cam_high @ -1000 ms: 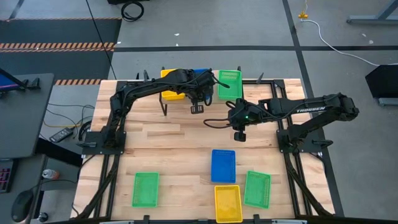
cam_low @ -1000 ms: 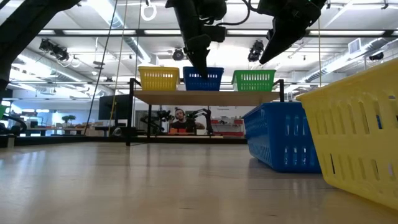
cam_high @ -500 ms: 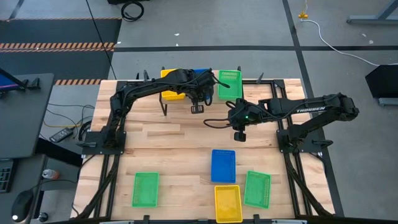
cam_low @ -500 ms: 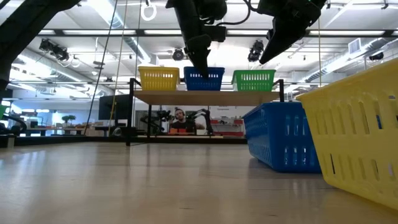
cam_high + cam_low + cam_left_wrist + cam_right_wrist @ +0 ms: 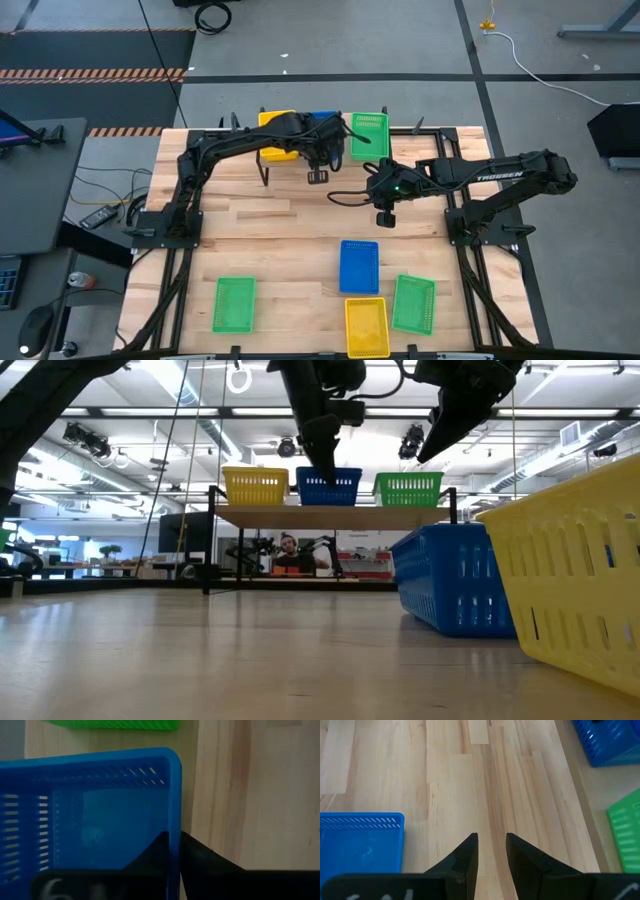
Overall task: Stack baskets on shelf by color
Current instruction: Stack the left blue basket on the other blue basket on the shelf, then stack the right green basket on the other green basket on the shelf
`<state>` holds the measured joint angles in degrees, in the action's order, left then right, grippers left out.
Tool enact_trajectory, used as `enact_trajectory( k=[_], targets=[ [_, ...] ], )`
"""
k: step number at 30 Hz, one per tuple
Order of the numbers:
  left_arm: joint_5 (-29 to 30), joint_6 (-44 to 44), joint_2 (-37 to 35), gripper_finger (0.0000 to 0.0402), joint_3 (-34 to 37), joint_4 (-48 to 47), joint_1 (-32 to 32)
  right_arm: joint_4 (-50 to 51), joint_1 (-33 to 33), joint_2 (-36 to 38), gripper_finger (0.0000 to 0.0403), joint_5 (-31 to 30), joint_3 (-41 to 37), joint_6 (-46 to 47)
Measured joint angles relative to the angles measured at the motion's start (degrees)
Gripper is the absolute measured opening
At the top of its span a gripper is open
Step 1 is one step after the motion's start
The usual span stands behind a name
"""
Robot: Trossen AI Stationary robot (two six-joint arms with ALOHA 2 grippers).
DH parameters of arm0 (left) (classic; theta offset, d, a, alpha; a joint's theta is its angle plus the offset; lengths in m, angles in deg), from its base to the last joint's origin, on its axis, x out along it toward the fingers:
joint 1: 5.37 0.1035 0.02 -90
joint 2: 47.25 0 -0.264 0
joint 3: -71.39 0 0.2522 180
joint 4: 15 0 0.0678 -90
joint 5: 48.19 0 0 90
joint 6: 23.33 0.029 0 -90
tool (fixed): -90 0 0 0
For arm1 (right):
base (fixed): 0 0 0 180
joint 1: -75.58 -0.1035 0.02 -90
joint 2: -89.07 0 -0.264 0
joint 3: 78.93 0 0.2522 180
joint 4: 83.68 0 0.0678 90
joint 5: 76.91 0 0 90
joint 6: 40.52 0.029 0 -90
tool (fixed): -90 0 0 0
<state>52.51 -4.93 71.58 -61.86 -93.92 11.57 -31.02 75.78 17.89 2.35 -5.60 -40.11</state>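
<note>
On the shelf [image 5: 330, 516] at the table's far edge stand a yellow basket [image 5: 255, 486], a blue basket [image 5: 327, 487] and a green basket [image 5: 408, 489], side by side on their bottoms. My left gripper [image 5: 174, 851] reaches down onto the blue basket [image 5: 328, 118] and is shut on its wall. My right gripper [image 5: 492, 851] hangs open above the middle of the table, with nothing between its fingers. Near the front edge lie a green basket [image 5: 235, 303], a blue basket [image 5: 359, 265], a yellow basket [image 5: 367, 325] and another green basket [image 5: 413, 303]. My left gripper has the blue basket's near wall [image 5: 175, 820] between its fingers, one finger [image 5: 157, 852] inside the basket and one [image 5: 197, 857] outside. The fingers slant down from above. The basket stands level on the shelf, beside the green basket [image 5: 115, 724].
Bare wooden tabletop [image 5: 470, 780] lies under my right gripper, between the shelf and the front baskets. In the low view the yellow basket [image 5: 575, 575] and blue basket [image 5: 450, 585] stand close at the right. Black frame rails run along the table's sides.
</note>
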Motion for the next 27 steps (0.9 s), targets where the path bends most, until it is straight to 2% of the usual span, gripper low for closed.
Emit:
enact_trajectory(
  k=[15, 27],
  targets=[
    [4.93, -0.68, -0.98, 0.0114, -0.04, -0.72, -1.22, 0.15, 0.00, -0.01, 0.0107, 0.02, 0.01, 0.02],
    [7.34, -1.58, -4.54, 0.0142, -0.04, -0.30, -1.80, 0.20, 0.00, 0.00, 0.0107, 0.02, 0.02, 0.02]
  ],
)
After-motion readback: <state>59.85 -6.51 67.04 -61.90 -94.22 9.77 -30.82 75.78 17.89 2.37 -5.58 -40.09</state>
